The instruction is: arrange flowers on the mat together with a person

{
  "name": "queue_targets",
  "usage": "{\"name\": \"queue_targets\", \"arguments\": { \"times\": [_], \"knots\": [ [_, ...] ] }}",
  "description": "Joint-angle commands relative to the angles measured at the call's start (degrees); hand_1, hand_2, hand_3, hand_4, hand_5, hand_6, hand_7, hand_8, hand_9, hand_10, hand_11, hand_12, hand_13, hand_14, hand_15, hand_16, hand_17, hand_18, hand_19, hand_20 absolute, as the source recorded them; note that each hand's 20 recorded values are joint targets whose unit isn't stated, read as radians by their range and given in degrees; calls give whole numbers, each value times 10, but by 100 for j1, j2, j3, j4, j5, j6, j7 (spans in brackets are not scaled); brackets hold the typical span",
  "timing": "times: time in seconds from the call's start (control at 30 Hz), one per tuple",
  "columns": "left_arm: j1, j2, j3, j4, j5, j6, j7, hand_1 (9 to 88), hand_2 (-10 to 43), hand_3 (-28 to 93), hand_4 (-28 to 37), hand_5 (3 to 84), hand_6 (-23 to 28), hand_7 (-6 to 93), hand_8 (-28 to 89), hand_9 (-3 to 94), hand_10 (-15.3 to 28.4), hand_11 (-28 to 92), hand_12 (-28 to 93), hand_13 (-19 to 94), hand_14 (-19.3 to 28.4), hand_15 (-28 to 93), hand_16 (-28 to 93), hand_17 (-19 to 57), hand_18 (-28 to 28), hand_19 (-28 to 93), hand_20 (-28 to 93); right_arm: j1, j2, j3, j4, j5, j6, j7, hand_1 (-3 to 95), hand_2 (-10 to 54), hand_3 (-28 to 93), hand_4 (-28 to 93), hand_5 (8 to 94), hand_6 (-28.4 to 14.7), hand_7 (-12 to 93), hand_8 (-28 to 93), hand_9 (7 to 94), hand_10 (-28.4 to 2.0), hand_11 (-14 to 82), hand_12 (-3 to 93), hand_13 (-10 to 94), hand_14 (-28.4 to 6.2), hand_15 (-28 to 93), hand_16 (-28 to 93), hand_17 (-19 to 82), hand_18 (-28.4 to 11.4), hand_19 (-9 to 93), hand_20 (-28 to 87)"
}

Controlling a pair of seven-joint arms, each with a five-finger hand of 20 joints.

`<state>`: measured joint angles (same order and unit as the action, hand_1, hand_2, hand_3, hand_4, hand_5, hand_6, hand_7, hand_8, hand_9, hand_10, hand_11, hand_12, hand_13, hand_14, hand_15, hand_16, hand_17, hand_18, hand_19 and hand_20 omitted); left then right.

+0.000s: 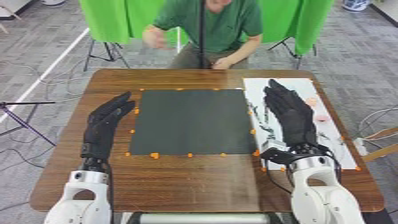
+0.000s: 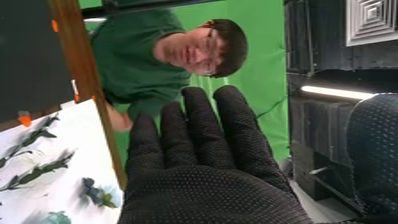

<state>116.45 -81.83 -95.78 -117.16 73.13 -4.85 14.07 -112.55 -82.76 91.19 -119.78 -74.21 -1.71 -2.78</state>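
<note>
While left hand (image 1: pixel 103 125) flanks mat (image 1: pixel 191 122) | right hand (image 1: pixel 293 116) overlies white sheet (image 1: pixel 256 87) | fingers straight (seemingly raised)

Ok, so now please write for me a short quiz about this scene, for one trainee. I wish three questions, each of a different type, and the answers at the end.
1. Fill in the word, seen from the robot: the leafy stems lie to the ____ of the dark mat.
2. True or false: the fingers of the left hand are curled into a fist.
3. In the head view, the right hand is held over which thing?
A. the dark mat
B. the white sheet
C. the floor

Key: 1. right; 2. false, they are straight; 3. B
</note>
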Motion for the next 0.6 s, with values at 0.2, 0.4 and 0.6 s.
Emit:
{"name": "queue_targets", "arguments": {
  "times": [0.2,0.4,0.6],
  "knots": [
    [116,-19,-50,-1,-65,217,-73,301,-38,632,-179,477,35,101,-52,471,130,164,146,365,152,104,-5,71,84,19,162,-49,53,15,-43,-42,-14,-67,85,68,724,-177,379,-75,51,-89,374,-157,31,74,224,-87,62,23,128,-49,-7,188],
    [-32,27,34,75,-115,177,94,303,-40,632,-177,477,36,100,-51,471,130,166,147,366,153,105,-5,71,83,18,162,-42,69,20,-36,-61,-80,-68,86,67,725,-177,380,-74,52,-88,374,-157,31,74,224,-86,63,23,128,-49,-7,188],
    [102,41,114,51,-392,684,322,305,-44,640,-176,484,33,115,-51,487,131,182,151,388,155,114,-2,71,83,18,162,-62,85,27,-53,-143,-167,-11,91,61,725,-176,380,-64,58,-87,372,-156,31,74,224,-84,63,20,128,-49,-7,189]
  ]
}}
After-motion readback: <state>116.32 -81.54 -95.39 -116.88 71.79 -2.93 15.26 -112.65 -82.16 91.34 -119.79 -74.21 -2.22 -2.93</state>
